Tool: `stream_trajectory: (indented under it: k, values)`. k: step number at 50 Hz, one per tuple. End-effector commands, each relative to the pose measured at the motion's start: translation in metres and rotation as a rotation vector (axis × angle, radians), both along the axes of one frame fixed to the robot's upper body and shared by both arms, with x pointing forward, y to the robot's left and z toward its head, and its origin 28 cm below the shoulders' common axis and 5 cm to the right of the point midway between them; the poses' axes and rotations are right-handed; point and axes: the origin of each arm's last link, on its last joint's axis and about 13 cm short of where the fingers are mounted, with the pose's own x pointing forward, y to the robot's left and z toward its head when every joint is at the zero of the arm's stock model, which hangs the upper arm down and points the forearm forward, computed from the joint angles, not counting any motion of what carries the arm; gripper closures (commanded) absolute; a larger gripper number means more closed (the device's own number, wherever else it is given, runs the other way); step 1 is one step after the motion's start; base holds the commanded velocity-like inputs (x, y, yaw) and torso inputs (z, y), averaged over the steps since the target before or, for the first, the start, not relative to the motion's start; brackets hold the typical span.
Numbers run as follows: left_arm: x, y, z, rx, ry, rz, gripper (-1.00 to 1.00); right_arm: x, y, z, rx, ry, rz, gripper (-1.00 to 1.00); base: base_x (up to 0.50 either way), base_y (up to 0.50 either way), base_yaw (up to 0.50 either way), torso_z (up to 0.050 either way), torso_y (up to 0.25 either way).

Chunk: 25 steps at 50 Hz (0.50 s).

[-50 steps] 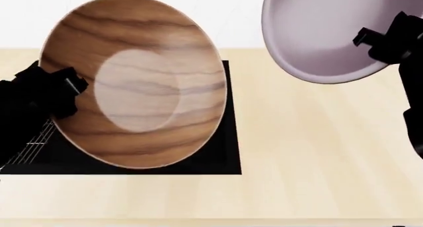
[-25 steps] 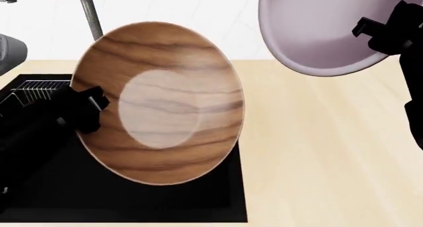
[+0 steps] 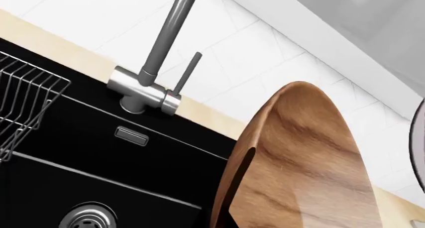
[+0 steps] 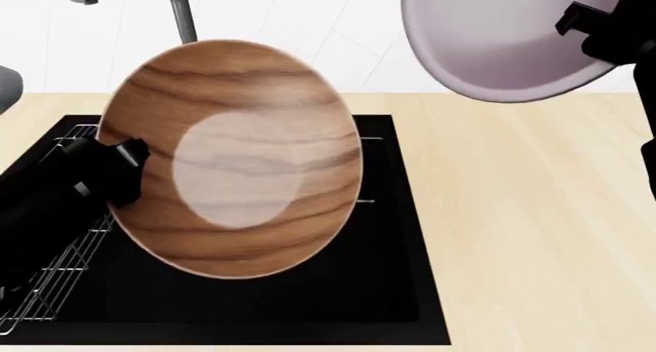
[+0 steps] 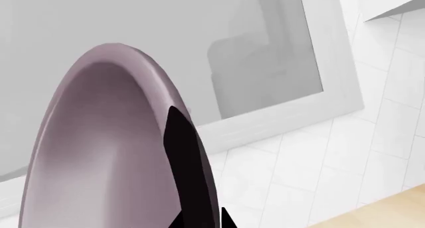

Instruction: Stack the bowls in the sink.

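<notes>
The brown wood-grain bowl (image 4: 236, 160) hangs tilted on edge above the black sink (image 4: 395, 290), its hollow facing me. My left gripper (image 4: 128, 156) is shut on its left rim; in the left wrist view one dark finger (image 3: 239, 183) lies inside the brown bowl (image 3: 305, 163). The purple-grey bowl (image 4: 492, 37) is held high at the upper right, over the beige countertop (image 4: 533, 214), also tilted. My right gripper (image 4: 584, 21) is shut on its right rim. A black finger (image 5: 186, 163) presses the inner wall of the purple-grey bowl (image 5: 99, 148).
A chrome faucet (image 4: 180, 14) rises behind the sink, seen close as the faucet (image 3: 159, 54) in the left wrist view. A wire rack (image 4: 61, 283) fills the basin's left side. The round metal drain (image 3: 86, 218) sits in the basin floor. White tiled wall behind.
The head view has shifted, showing more of the sink and rack. The brown bowl now hangs squarely over the basin. The purple-grey bowl has risen slightly at the upper right.
</notes>
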Motion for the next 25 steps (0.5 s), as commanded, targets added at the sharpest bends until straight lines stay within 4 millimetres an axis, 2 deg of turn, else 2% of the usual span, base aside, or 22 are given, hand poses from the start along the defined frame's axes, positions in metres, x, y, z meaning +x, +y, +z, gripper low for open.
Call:
stream_trajectory:
  k: [1, 12, 25]
  values:
    - [0.021, 0.004, -0.012, -0.031, 0.082, 0.001, 1.00, -0.003, -0.002, 0.008, -0.002, -0.036, -0.018, 1.00, 0.00, 0.00, 0.00, 0.000, 0.000]
    - [0.052, -0.007, -0.020, -0.027, 0.202, -0.102, 1.00, -0.004, -0.006, 0.010, 0.008, -0.040, -0.035, 1.00, 0.00, 0.00, 0.00, 0.000, 0.000]
    - [0.063, -0.004, -0.026, -0.003, 0.260, -0.080, 1.00, -0.005, -0.006, 0.015, 0.008, -0.043, -0.041, 1.00, 0.00, 0.00, 0.00, 0.001, 0.001]
